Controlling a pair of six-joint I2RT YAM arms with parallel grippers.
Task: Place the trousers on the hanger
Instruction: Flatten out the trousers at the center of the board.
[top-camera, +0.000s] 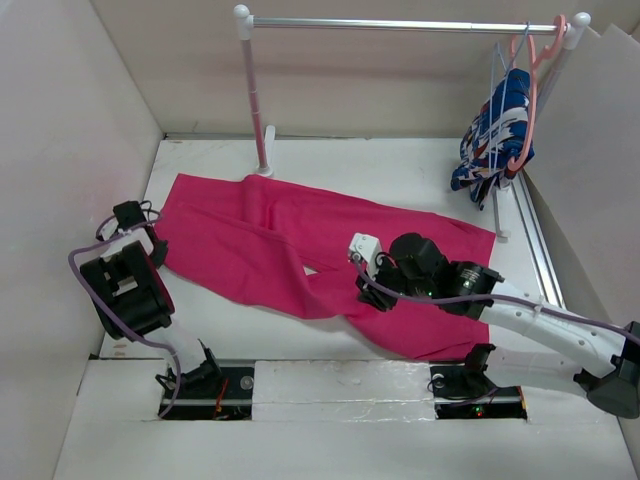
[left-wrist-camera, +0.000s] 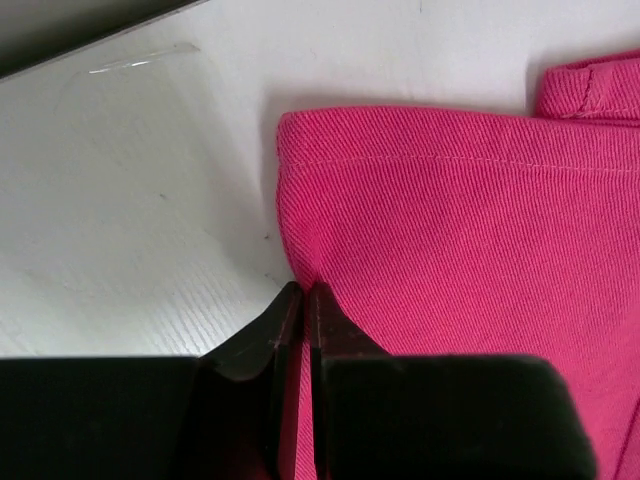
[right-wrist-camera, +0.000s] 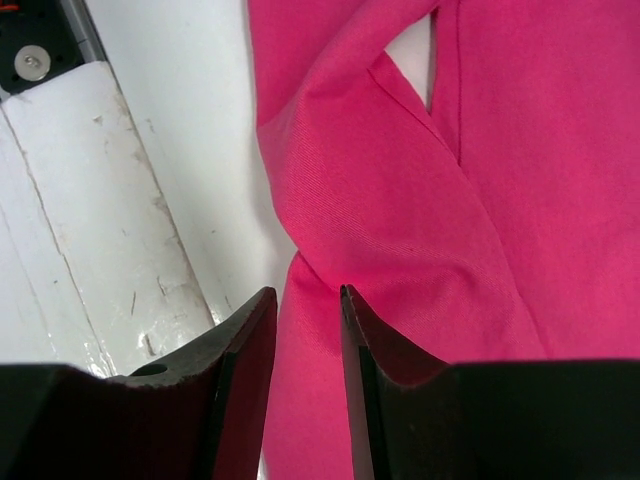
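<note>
**Condition.** The trousers (top-camera: 280, 240) lie flat on the surface (top-camera: 400, 170) in front of the rail (top-camera: 400, 22). The leg ends are out from the rail's left post, and the waist end is toward its right end, one leg overlapping the other midway. The hanger (top-camera: 493, 95) hangs at the rail's right end, close against a salmon-pink hanger (top-camera: 535, 100) that carries a blue-and-white garment (top-camera: 495, 140). It is well apart from the trousers.

**Tools.** The left tool (left-wrist-camera: 303, 292) is pressed together on the edge of a trouser leg just beside its hem corner, with only a thin strip of cloth in the bite. The right tool (right-wrist-camera: 308, 295) sits over the spot where the legs overlap. Its fingers are narrowly parted and a fold of cloth runs into the gap, but I cannot tell whether they bear on it.

**Risks, as judged:**
- The left bite is shallow. The weight of the cloth on a lift could pull the edge free.
- The right tool may take one layer or both at the overlap. An uneven catch would twist the legs and bunch them.
- Both tools are committed to the cloth and the hanger has not yet been fetched. Carrying the trousers toward the rail's right end risks dragging the loose legs across the surface.
- The hanger is thin and crowded against its neighbour, so a reach there may snag the patterned garment or knock either hanger off the rail
</note>
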